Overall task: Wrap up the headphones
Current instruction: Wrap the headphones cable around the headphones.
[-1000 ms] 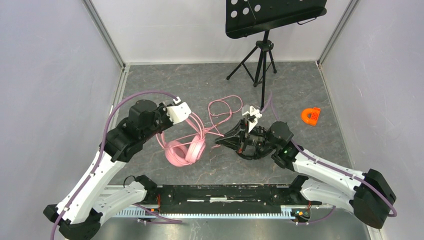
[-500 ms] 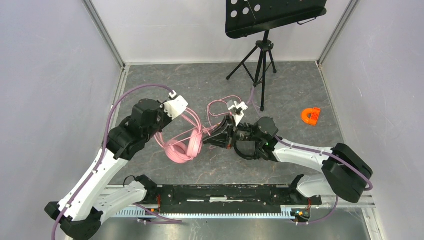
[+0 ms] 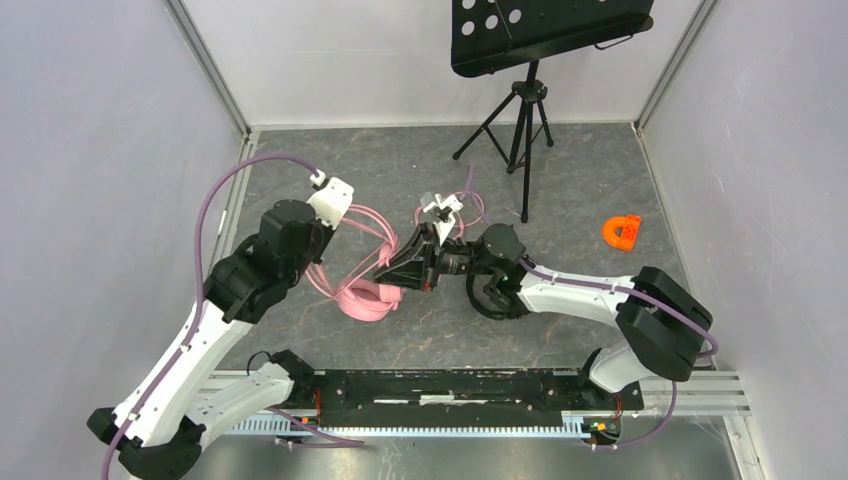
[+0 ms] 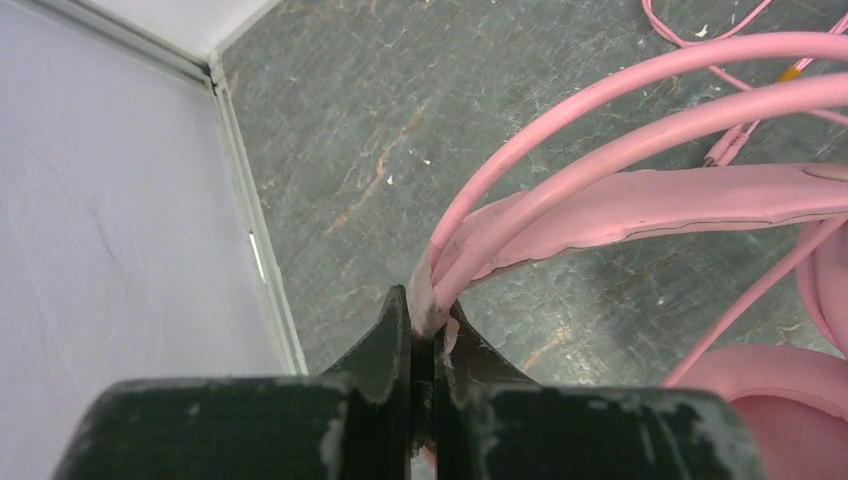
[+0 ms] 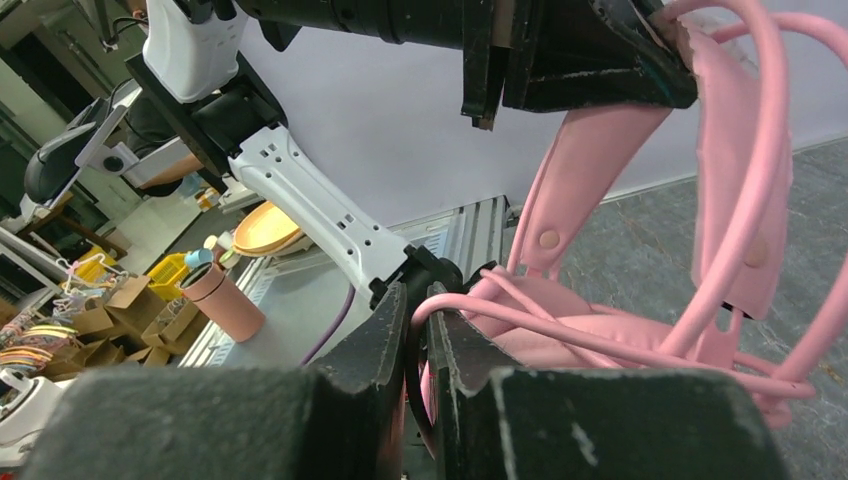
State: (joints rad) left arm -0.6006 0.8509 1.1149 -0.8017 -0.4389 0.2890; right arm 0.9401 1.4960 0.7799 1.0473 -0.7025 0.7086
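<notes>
Mid-wrap over the grey, stone-patterned surface (image 3: 560,190): the pink headphones (image 3: 368,298) hung tilted just left of centre, with the earcups in the air, clear of the surface. The left claw (image 4: 428,318) held them up, its jaws pressed together on the headband (image 4: 650,205) and on 2 loops of the pink cable (image 4: 640,72) gathered against it.

The right claw (image 5: 420,305) reached in from the right, just beside the earcups. Its jaws stood almost together, with 1 thin strand of the same cable caught in the slim gap between them.

The step in hand looked like another turn of cable going onto the headset, and the job seemed partly done. More slack lay in loose curls farther back, near the foot of the black music stand (image 3: 525,110). The next move likely called for the right claw to carry its strand around the band under steady tension while the left claw kept the earlier loops pinned.

The cable looked smooth, round and rubbery, and springy enough to uncoil if released. The headband was a flat matte strap, and the earcup (image 4: 790,390) was a rounded, soft-looking cushion.

A small orange plastic piece (image 3: 621,231) lay well apart at the right.
</notes>
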